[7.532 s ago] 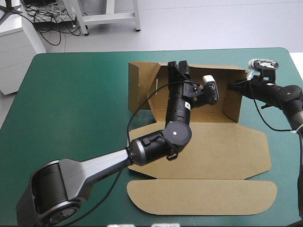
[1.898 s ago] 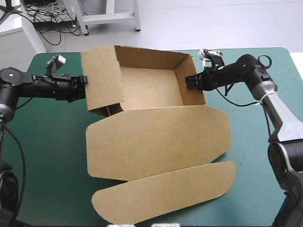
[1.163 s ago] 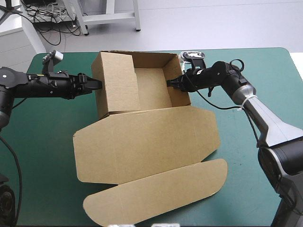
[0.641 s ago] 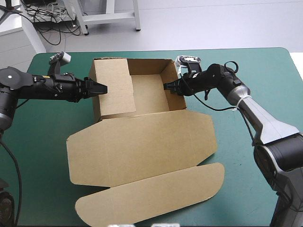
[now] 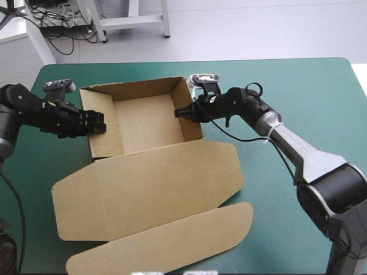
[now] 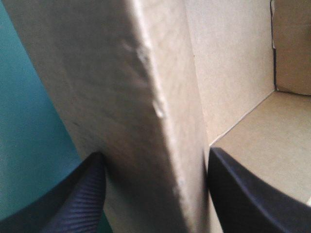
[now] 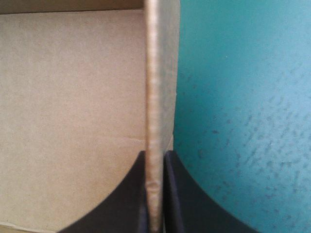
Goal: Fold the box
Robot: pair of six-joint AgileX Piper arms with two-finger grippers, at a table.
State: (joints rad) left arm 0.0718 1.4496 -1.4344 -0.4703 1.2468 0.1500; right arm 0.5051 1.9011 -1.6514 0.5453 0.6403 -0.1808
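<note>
1. Box (image 5: 143, 117) stands as an open tray on the teal-green table (image 5: 298, 91), left of the middle, with all four walls up. Its lid (image 5: 155, 183) lies flat toward the near edge, and the rounded tuck flap (image 5: 166, 243) is at the lid's end.
2. My left fingers (image 6: 73, 194) straddle the tray's left wall (image 6: 150, 107), one outside and one inside. They are still part open around thick, doubled board, so I judge this not yet a clamp.
3. My right fingers (image 7: 121, 204) are all but together, pinching the thin right wall (image 7: 154, 87) at its top edge.
4. As I read it, the step in hand is settling the side walls so they stand square and tucked.
5. To do it well, I should squeeze the left wall evenly. That way the folded-over layer sits tight against the outer one and does not spring open.
6. The right pinch should steady the tray, not drag it. Pulling outward would splay the wall, and lifting would tip the tray.
7. If the box needs shifting, both arms should move together, or the board will twist between the two grips.
8. I should let go one side at a time and check that the wall stands by itself.
</note>
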